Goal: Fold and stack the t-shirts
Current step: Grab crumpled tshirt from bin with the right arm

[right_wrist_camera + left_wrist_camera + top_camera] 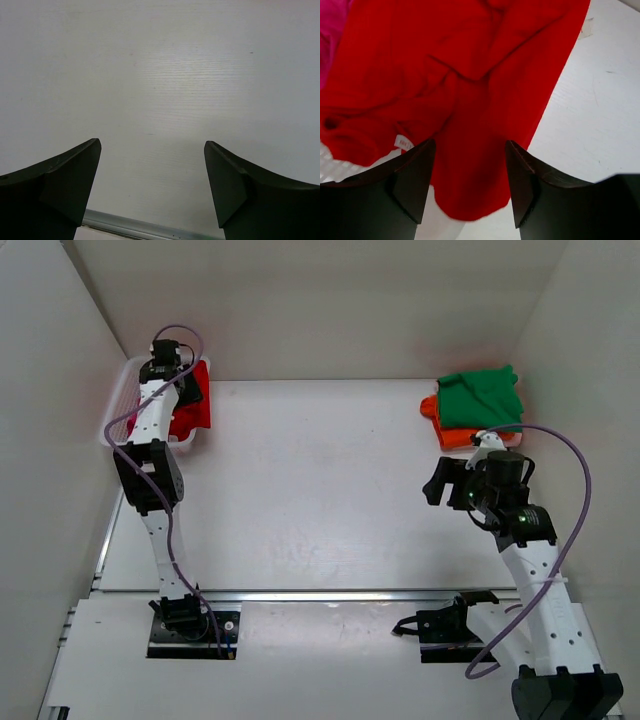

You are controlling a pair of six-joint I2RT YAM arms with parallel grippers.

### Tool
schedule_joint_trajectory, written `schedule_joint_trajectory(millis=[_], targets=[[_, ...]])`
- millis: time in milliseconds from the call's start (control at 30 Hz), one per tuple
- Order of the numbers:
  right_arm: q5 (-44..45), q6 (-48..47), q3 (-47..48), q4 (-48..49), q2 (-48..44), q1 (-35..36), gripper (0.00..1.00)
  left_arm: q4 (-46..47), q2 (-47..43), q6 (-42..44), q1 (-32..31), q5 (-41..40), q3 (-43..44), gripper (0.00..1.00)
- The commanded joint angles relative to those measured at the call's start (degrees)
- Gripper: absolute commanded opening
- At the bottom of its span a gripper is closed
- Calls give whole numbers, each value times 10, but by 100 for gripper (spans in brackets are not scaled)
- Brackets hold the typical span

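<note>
So I've got the left gripper (470,150) way out at the far left corner, fingers spread apart with nothing pinched, hanging right over the red tee (470,90). It lies bunched up, mostly in the white basket (115,412) and a little draping over the rim. A sliver of the magenta tee (330,30) peeks out at the far left of the wrist view, under or beside the red one; I honestly can't tell which from this angle. The right gripper (152,145) is wide open too, pointing at bare surface, near the green tee (480,395), which sits folded on top of the orange tee (455,437) at the far right. So I'd say two are done and two are left. On handling: this stuff is light, floppy cloth with zero stiffness, so it'll drape and drag wherever I pull it, and it could snag on the basket lattice. I'd pinch a single thick fold or ridge near the middle of the red bundle, not a loose hem, and lift high enough to clear the rim. My one worry is grabbing the magenta along with it.
</note>
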Motion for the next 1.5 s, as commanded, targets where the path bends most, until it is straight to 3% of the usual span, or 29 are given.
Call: schedule_joint_trajectory(millis=[0, 100, 267, 433, 700, 967, 1233, 1267, 1333, 1400, 1433, 1467], targets=[[-31, 10, -13, 41, 19, 1, 82, 76, -33, -10, -13, -15, 8, 69], [-38, 12, -22, 58, 31, -5, 82, 84, -23, -12, -15, 21, 6, 71], [-53, 15, -34, 73, 41, -10, 82, 130, -34, 7, -23, -11, -45, 73], [-55, 21, -41, 82, 47, -4, 82, 118, -3, -16, -6, -33, -4, 73], [-65, 22, -51, 102, 74, 0, 83, 226, -25, -44, 9, -56, -93, 74], [-76, 33, -55, 118, 90, -1, 83, 133, 119, -69, 29, -67, 94, 78], [-84, 39, -52, 130, 107, -3, 82, 108, 206, -107, 44, -42, 170, 75], [-84, 41, -51, 128, 112, -3, 82, 112, 205, -102, 45, -38, 165, 71], [-82, 44, -52, 133, 114, -1, 81, 119, 206, -102, 45, -40, 158, 32], [-85, 48, -49, 135, 117, 5, 81, 120, 201, -98, 42, -48, 161, 11], [-79, 51, -51, 135, 117, 8, 81, 126, 192, -90, 39, -49, 161, 2], [-86, 54, -52, 139, 118, 15, 81, 131, 173, -81, 31, -62, 164, 0]])
